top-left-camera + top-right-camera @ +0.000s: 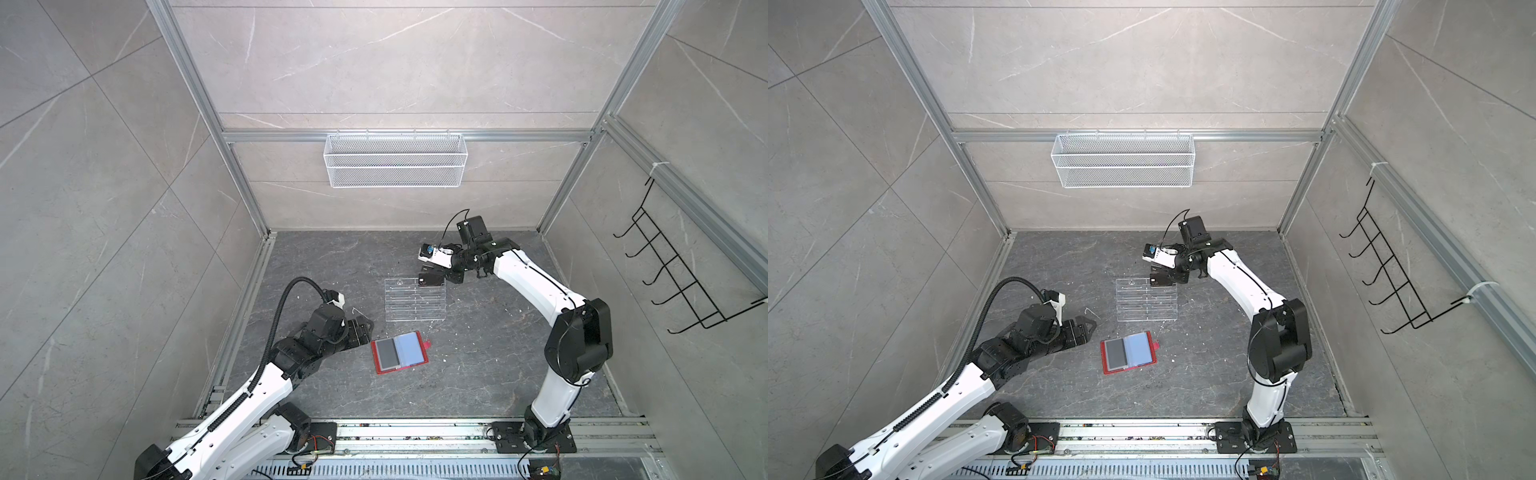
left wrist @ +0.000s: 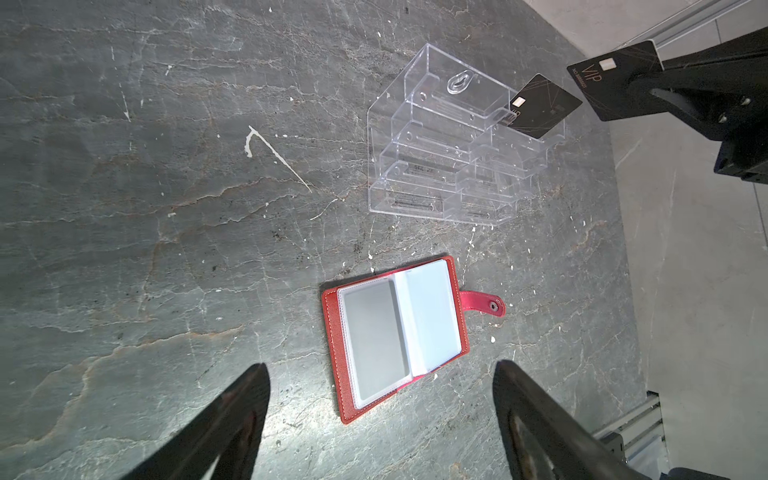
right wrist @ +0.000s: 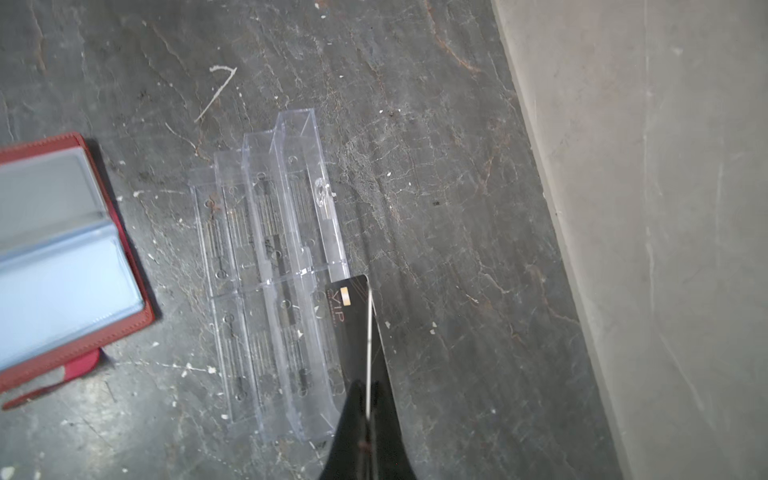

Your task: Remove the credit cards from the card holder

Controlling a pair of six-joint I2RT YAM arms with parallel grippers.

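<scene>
One credit card (image 3: pixel 351 328) juts lengthwise from the clamped right fingers (image 3: pixel 353 428); left fingers (image 2: pixel 232 411) stand apart.

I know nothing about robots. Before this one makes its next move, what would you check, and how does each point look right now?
1. Right gripper shut on the black plastic VIP card: ok.
2. Held card lined up with a slot of the clear acrylic tiered rack: cannot tell.
3. Second black card sitting in the rack's top tier: ok.
4. Red leather-look booklet card holder lying open: ok.
5. Holder emptied: not ok, a dark grey card shows in one sleeve.
6. Left gripper open, not touching the holder: ok.
</scene>
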